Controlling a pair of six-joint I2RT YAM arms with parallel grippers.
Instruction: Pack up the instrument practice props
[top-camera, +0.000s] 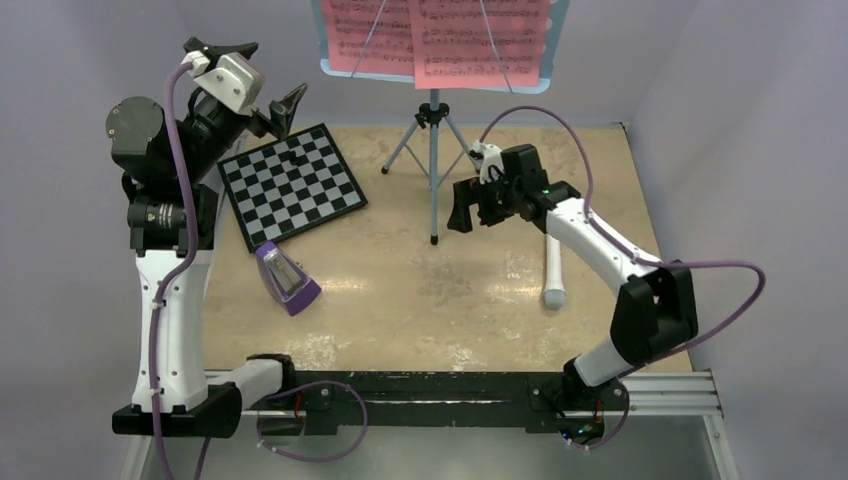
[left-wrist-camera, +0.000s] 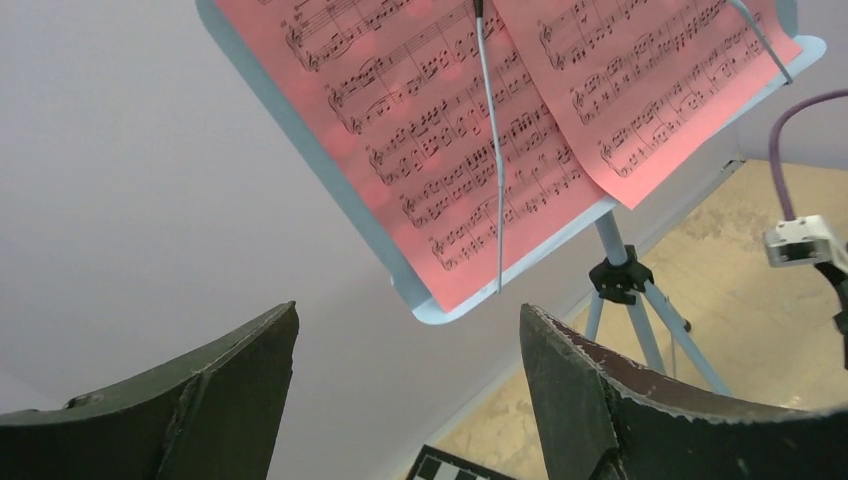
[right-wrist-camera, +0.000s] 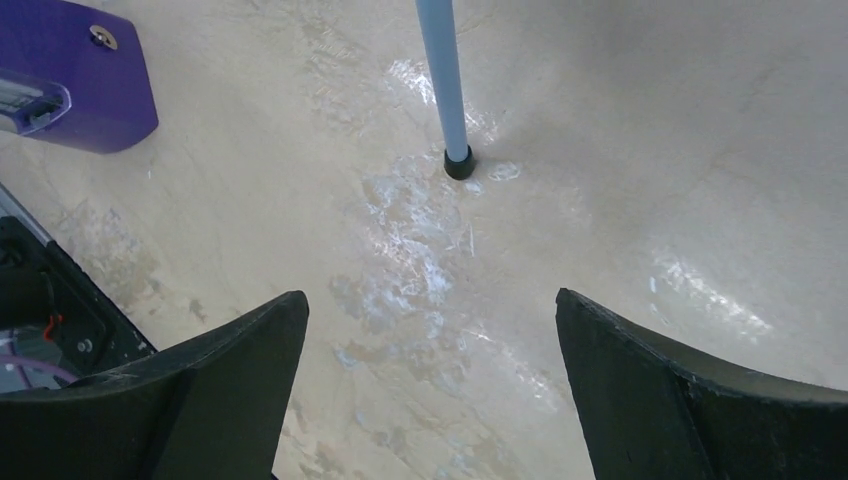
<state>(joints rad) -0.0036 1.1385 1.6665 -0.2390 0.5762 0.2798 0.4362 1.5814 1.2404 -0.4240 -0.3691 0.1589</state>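
Note:
The light-blue music stand stands on its tripod at the back middle, with pink sheet-music pages on its tray. The left wrist view shows the pages and the tray edge. A white recorder tube lies on the table under my right arm. The purple metronome wedge sits front left and shows in the right wrist view. My left gripper is raised, open and empty, facing the stand. My right gripper is open and empty, just right of the tripod's front leg.
A black-and-white chessboard lies on the table left of the tripod, under my left gripper; its corner shows in the left wrist view. Walls close in the back and both sides. The arm rail runs along the front edge.

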